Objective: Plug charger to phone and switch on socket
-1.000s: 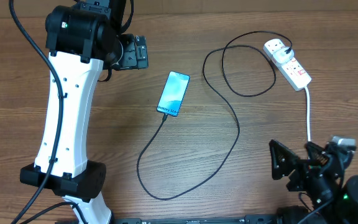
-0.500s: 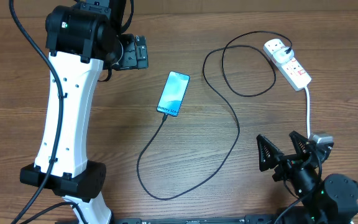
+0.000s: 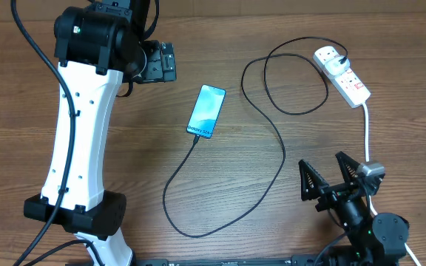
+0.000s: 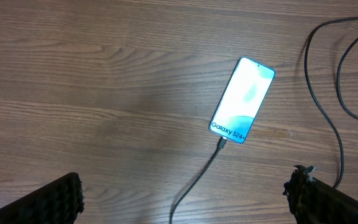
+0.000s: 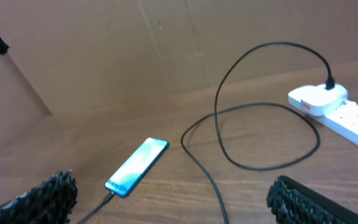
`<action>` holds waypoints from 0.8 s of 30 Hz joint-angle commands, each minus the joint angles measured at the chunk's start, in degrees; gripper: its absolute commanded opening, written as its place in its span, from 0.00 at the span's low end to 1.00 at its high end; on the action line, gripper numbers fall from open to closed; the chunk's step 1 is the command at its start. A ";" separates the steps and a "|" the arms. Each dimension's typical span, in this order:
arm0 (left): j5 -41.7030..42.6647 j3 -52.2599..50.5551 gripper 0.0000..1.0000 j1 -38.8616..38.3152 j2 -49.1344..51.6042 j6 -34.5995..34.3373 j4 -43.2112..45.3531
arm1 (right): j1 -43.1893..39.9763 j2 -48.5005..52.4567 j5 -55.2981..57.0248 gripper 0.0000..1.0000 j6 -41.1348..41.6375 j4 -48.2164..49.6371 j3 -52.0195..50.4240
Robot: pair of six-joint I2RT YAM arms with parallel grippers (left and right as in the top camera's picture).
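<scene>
the socket (image 5: 353, 118) runs off the right wrist view's edge; switch positions too small to tell.

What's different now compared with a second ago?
The right gripper swung left, toward the charger cable's loop, with its jaws open and empty. Nothing was grabbed or released. The phone, charger, socket and left arm stayed put.

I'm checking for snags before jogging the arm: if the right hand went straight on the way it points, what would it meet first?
Can't be sure; the charger cable crosses just ahead of the open right hand, but depth is unclear, so the hand might meet it or pass above it.
</scene>
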 commanded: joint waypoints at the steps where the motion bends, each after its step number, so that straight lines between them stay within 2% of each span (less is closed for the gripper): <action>1: -0.94 -0.31 1.00 0.26 0.17 -0.81 0.04 | 0.52 -0.68 -0.63 1.00 -0.37 2.78 -2.84; 14: -0.94 -0.31 1.00 0.26 0.17 -0.81 0.04 | 0.52 -0.70 -0.66 1.00 -0.39 21.70 -13.81; 24: -0.94 -0.31 1.00 0.26 0.17 -0.81 0.04 | 0.59 -0.70 5.03 1.00 -0.42 18.58 -13.64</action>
